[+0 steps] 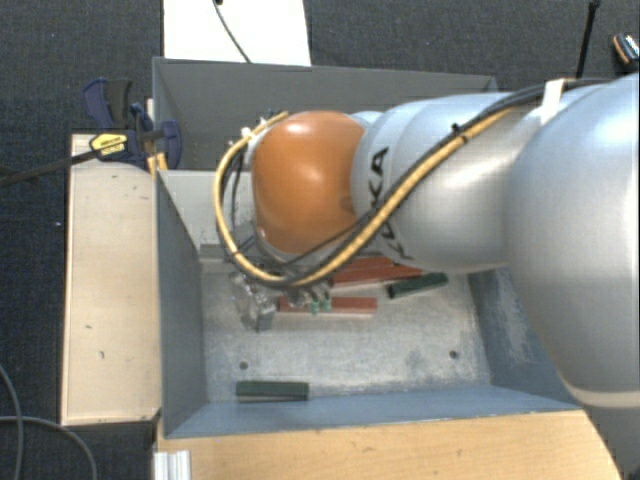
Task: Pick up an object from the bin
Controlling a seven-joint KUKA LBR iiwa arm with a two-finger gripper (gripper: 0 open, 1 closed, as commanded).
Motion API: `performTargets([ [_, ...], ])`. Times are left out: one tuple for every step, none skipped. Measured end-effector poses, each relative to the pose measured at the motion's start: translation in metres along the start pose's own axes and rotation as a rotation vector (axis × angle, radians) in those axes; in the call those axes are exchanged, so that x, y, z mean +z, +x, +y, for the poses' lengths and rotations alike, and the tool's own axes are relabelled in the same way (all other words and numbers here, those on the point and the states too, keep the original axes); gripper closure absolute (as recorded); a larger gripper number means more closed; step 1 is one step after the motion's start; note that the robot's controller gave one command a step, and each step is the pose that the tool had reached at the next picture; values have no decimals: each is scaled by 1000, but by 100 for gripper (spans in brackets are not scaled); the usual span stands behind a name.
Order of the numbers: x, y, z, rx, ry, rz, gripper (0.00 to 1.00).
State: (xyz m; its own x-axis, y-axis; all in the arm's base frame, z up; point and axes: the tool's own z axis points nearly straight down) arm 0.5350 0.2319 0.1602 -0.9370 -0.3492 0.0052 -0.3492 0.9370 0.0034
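Orange plastic, the wrist cover (305, 183), is the best landmark here: the gripper (256, 308) hangs just below its lower left edge, low over the floor of the grey bin (185, 298). Whether the gripper is wide or narrow I cannot tell, since the cover and a looped cable (232, 230) screen most of it, and nothing can be seen held in it. Directly below the cover, and partly under it, lies a red-brown flat piece (345, 290), its left end just beside the gripper. This looks like the likeliest thing to be picked. A dark green pen (418, 286) lies below and to the right of the cover, and a dark flat bar (272, 391) lies well below it, near the bin's front wall. The step in hand seems to be the approach or the closing, with no lift begun. The next move calls for a sure grip on the flat piece's edge before rising. The arm (480, 188) hides the bin's right side and part of the red-brown piece, so its true shape stays unclear.
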Motion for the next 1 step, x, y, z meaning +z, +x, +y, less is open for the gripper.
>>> performTargets([
  [20, 41, 4, -223, 3, -4, 100],
])
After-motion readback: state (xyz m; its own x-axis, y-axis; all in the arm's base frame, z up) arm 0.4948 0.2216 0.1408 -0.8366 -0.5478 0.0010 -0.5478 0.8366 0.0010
